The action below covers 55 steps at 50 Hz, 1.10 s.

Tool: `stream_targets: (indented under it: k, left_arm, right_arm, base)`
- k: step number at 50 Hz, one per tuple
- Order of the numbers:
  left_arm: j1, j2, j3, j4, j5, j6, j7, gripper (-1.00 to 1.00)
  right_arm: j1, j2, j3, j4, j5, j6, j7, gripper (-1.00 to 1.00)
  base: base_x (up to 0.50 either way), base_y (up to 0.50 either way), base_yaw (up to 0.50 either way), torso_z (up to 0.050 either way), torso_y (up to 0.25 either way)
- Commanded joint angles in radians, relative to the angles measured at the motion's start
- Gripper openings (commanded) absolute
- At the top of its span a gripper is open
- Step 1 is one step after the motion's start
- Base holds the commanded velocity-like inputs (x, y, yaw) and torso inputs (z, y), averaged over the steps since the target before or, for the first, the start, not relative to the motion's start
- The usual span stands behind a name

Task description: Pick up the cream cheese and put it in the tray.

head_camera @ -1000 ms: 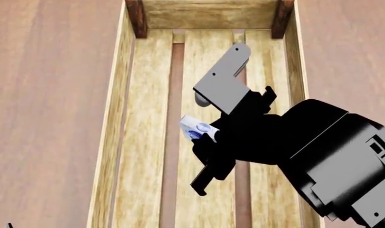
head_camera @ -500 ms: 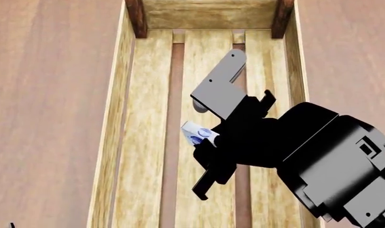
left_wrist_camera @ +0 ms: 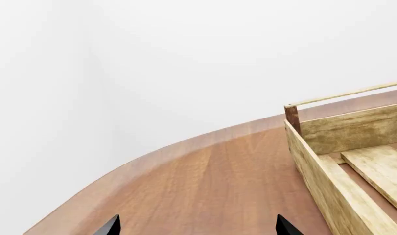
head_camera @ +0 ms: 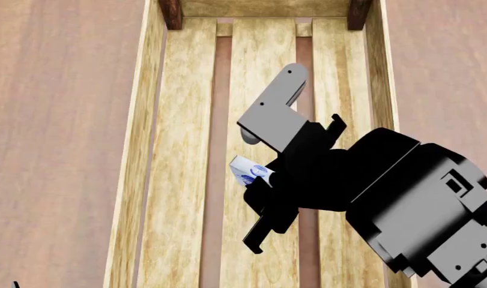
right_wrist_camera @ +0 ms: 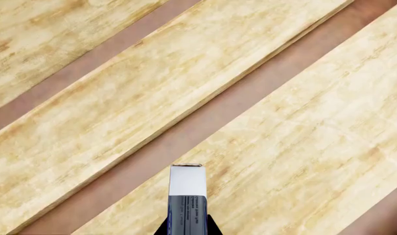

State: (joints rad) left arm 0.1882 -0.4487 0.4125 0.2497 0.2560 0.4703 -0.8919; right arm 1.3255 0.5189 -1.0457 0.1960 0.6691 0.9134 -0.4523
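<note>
The cream cheese (head_camera: 248,170), a small white box with a blue oval logo, is held in my right gripper (head_camera: 257,179) above the slatted floor of the tray (head_camera: 139,150). In the right wrist view the box (right_wrist_camera: 186,196) stands edge-on between the two dark fingertips, with the tray slats (right_wrist_camera: 185,88) below it. The gripper is shut on it, inside the tray's outline, near the middle slat. My left gripper (left_wrist_camera: 197,227) is open and empty over the wooden table, beside one end of the tray (left_wrist_camera: 335,147).
The tray's dark brown corner posts (head_camera: 171,13) stand at its far end. The wooden table (head_camera: 59,132) lies on both sides of the tray. A white wall (left_wrist_camera: 185,58) rises behind the table's curved edge.
The head view has shifted, so the tray's far end sits higher in the frame. My right gripper with the cream cheese has moved slightly down and left over the tray floor.
</note>
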Motion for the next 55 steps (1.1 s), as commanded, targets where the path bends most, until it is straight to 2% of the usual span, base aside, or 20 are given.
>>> stream_targets:
  k: [1,10,11,34,55]
  left_arm:
    - [0.001,-0.001,0.000,0.002,0.003,-0.003,-0.004,1.00]
    - [0.001,-0.002,0.003,0.000,0.003,-0.003,-0.003,1.00]
    - [0.001,-0.002,0.003,-0.002,0.003,-0.003,-0.005,1.00]
    - [-0.002,-0.003,0.008,0.001,0.004,-0.011,-0.003,1.00]
    - [-0.007,-0.006,0.012,-0.006,-0.004,-0.013,-0.002,1.00]
  right_arm:
    - [-0.006,-0.008,-0.013,-0.003,-0.015,0.003,0.003,-1.00]
    - [-0.011,-0.012,-0.046,0.004,-0.066,-0.019,0.030,-1.00]
    - [-0.008,-0.019,-0.042,0.018,-0.063,-0.014,0.030,1.00]
    - [-0.005,-0.011,-0.072,-0.016,-0.078,0.005,0.037,1.00]
    - [0.045,0.104,-0.026,-0.313,-0.016,0.141,0.108,1.00]
  base:
    - [0.00,0.00,0.00,0.000,0.000]
    - [0.00,0.00,0.00,0.000,0.000]
    - [0.00,0.00,0.00,0.000,-0.015]
    - [0.00,0.00,0.00,-0.001,-0.003]
    - [0.00,0.00,0.00,0.000,0.000]
